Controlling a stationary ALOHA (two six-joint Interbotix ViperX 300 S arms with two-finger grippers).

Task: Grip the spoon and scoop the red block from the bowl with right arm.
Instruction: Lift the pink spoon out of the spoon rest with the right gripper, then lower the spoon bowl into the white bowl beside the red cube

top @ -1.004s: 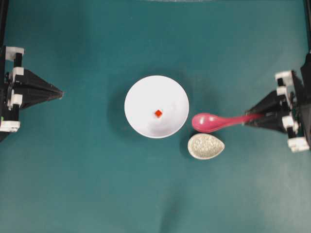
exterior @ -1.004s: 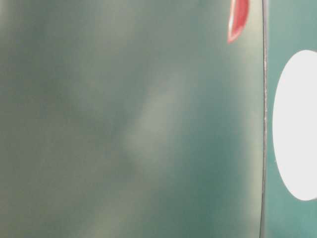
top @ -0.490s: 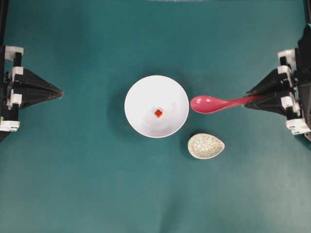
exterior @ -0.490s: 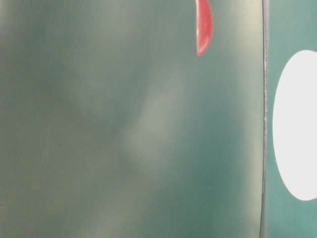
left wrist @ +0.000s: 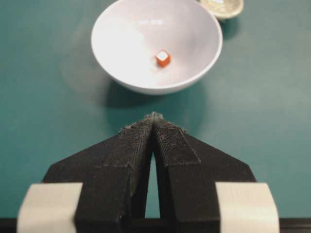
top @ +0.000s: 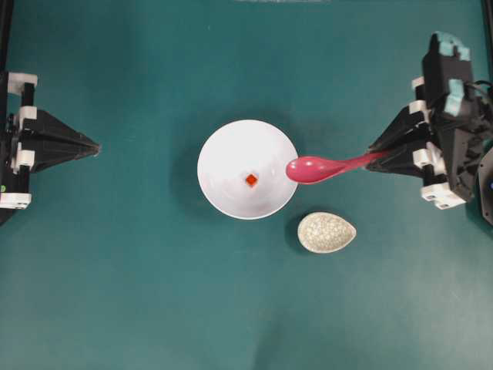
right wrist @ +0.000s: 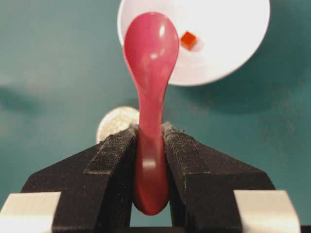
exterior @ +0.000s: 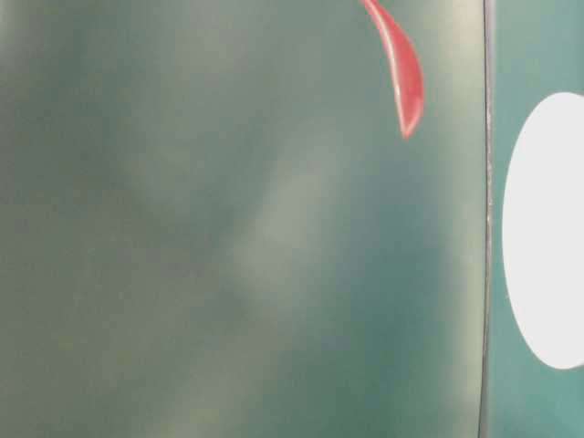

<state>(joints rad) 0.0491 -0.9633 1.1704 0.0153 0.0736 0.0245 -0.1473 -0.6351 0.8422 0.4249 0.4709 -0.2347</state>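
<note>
The pink spoon (top: 320,167) hangs in the air, its handle clamped in my right gripper (top: 377,157), which is shut on it. Its deep end (right wrist: 151,46) reaches just over the right rim of the white bowl (top: 223,146). The red block (top: 251,179) lies near the bowl's middle, also visible in the right wrist view as the red block (right wrist: 188,39) and in the left wrist view as the red block (left wrist: 163,58). My left gripper (top: 95,146) rests shut at the far left, well away from the bowl (left wrist: 121,48). In the table-level view the spoon (exterior: 401,73) shows at the top.
A speckled beige spoon rest (top: 326,232) lies on the green table below and right of the bowl, under the spoon's handle side; it peeks behind my right fingers (right wrist: 116,121).
My right gripper has carried the spoon up-screen and leftward from beside the spoon rest, so its tip now overlaps the bowl's right rim. The left arm has not moved.
</note>
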